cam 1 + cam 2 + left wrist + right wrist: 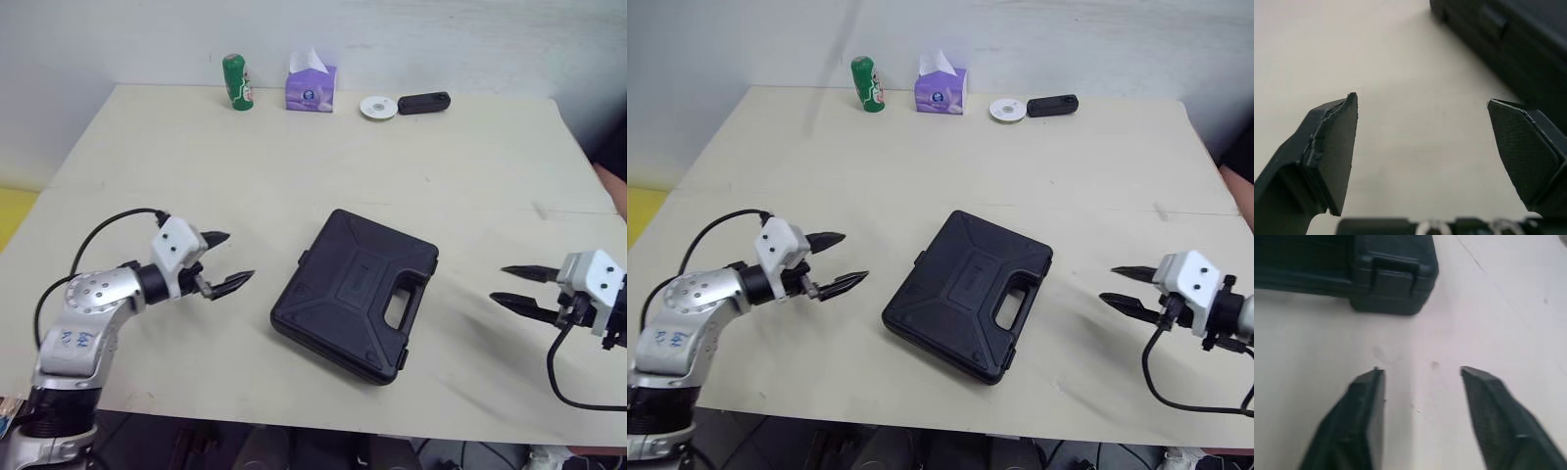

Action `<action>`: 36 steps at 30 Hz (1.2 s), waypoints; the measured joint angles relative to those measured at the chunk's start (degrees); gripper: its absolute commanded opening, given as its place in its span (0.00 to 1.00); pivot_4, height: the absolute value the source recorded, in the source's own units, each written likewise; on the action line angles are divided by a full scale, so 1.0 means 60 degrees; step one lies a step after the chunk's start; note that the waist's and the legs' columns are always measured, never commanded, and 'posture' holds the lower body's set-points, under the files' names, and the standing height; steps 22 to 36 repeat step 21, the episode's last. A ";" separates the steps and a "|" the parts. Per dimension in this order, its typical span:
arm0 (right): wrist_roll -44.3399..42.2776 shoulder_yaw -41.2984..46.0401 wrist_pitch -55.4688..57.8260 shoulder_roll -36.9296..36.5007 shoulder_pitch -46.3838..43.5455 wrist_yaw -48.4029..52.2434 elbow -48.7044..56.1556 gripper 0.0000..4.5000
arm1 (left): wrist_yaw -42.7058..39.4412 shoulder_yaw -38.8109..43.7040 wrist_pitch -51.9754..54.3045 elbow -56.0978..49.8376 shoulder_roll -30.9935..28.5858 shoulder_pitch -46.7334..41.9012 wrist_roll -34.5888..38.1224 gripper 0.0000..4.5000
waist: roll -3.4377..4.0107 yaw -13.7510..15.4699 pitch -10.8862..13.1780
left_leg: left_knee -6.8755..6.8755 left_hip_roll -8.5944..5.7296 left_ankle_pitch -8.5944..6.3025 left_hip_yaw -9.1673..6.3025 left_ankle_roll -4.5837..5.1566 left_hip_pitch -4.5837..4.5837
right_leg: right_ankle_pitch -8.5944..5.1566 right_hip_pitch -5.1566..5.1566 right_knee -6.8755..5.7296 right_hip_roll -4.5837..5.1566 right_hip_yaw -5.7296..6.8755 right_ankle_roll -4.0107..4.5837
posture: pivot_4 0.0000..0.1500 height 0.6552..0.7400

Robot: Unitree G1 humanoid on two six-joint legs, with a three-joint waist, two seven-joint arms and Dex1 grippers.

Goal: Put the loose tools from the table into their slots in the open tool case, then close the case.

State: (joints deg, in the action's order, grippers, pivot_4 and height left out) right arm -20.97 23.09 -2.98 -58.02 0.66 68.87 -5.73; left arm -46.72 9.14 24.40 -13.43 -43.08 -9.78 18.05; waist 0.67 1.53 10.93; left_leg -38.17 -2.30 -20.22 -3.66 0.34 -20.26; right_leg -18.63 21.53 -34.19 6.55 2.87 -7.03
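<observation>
Two grippers, both spread wide and holding nothing, flank the task's thing. Head views: the black moulded plastic tool case [353,294] lies flat in the middle of the pale beige table [441,166], turned at an angle, lid down, its carry handle [400,308] toward the near right. The left gripper [240,256] hovers just beside the case's left corner, and the right gripper [499,284] sits well apart on the right, pointing at the handle side. Along the far edge stand a green drink can [236,82], a purple tissue box [311,86], a small white disc [378,107] and a black oblong device [424,102].

Left wrist view: we see the fingers wide apart over bare table, with the case's dark side wall ahead of them.

Right wrist view: again the fingers are wide apart, close over the table. The case's corner is ahead with a latch tab [1393,271] on its side. Whether it is snapped home we cannot tell.

We judge the stowing done and the closing at its last check. To do that well, steady the case with the left gripper against its corner so it cannot slide. Bring the right in narrowed and press the lid edge near the handle straight down. Then push each latch flat, without nudging the case toward the table's near edge.
</observation>
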 measured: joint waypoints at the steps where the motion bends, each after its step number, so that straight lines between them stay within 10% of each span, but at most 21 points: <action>1: 0.0038 0.0022 -0.0163 -0.0081 -0.0044 0.0082 -0.0246 0.99 | -0.0080 -0.0004 -0.0047 -0.0002 -0.0090 0.0173 -0.0039 1.00 | 0.0000 -0.0008 0.0000 | 0.0004 0.0002 0.0000 0.0000 0.0000 -0.0001 | 0.0000 0.0002 0.0005 -0.0001 -0.0001 0.0000 | 1.00 1.00; 36: 0.0660 -0.0473 -0.1412 -0.0294 -0.1496 0.0013 -0.2032 0.99 | 0.0113 0.0426 -0.0576 0.0811 -0.0268 0.0352 -0.0427 1.00 | 0.0009 -0.0032 0.0003 | -0.0002 0.0001 0.0001 0.0003 -0.0001 -0.0002 | 0.0001 0.0010 -0.0049 -0.0001 0.0002 0.0002 | 1.00 1.00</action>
